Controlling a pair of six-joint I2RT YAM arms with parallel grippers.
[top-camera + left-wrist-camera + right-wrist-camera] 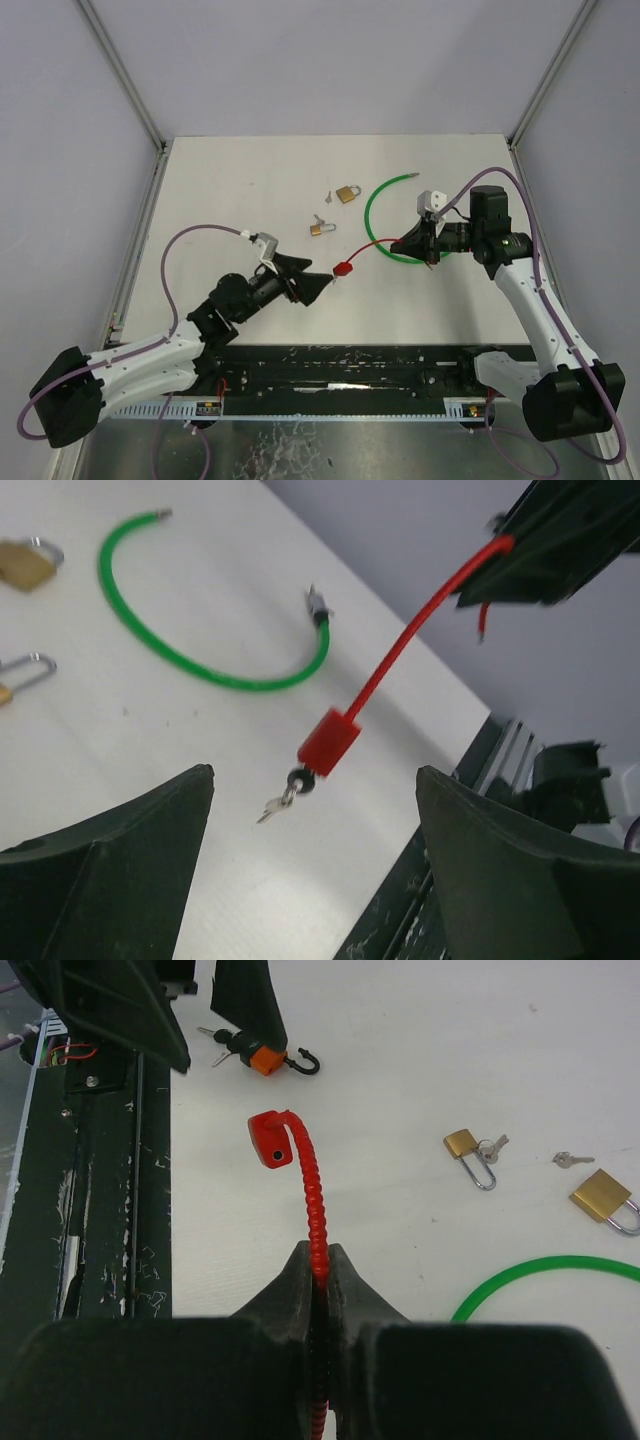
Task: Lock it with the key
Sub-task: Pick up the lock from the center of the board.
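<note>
Where the overhead camera looks down on the white table (250, 180), the left gripper (320, 288) stands with its jaws spread, holding nothing, just beside the red lock head (343, 268) near mid-table. The right gripper (405, 245) is clamped on the red cable (370, 246) running from that head. A green cable (368, 218) lies in an open loop behind it. Two brass padlocks (348, 193) rest further left, well apart from both arms.

On the left wrist view, the dark, wedge-shaped fingers (110, 870) frame the blocky head from either side without contact. A black-headed key (298, 780) with a small silver ring shows just below the head; whether they touch cannot be told.

On the right wrist view, the fingers (290, 1290) pinch the cable, ribbed here, which arches up to the head's top end. An orange piece (263, 1058) with a black hook lies on the table beyond.
</note>
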